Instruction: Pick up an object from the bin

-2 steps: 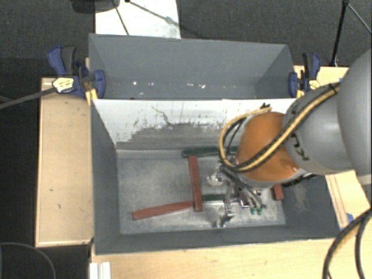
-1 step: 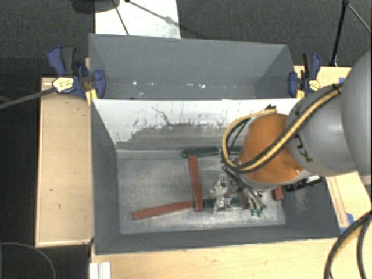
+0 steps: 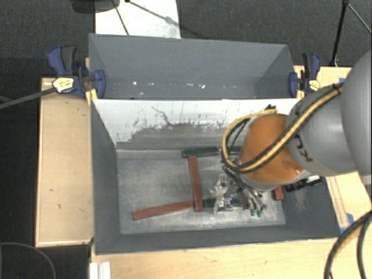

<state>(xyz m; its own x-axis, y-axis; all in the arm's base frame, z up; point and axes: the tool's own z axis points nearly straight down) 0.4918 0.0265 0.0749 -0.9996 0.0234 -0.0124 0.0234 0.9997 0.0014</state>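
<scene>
My claw (image 3: pixel 231 200) is low in the grey bin (image 3: pixel 104 173), and whether it's wide or narrow I can't tell, because the orange wrist cover (image 3: pixel 267 150) crowds it. Just left of it lies the red-brown bar (image 3: pixel 194 179), my likeliest pick. A second red-brown bar (image 3: pixel 161 210) angles off left from that bar's near end. A dark green stick (image 3: pixel 200 152) lies at its far end, and a small red piece (image 3: pixel 278 194) sits well to its right. The bar looks stiff, light and smooth-sided. I'd pinch across its narrow width, near mid-length, so it won't tip.
</scene>
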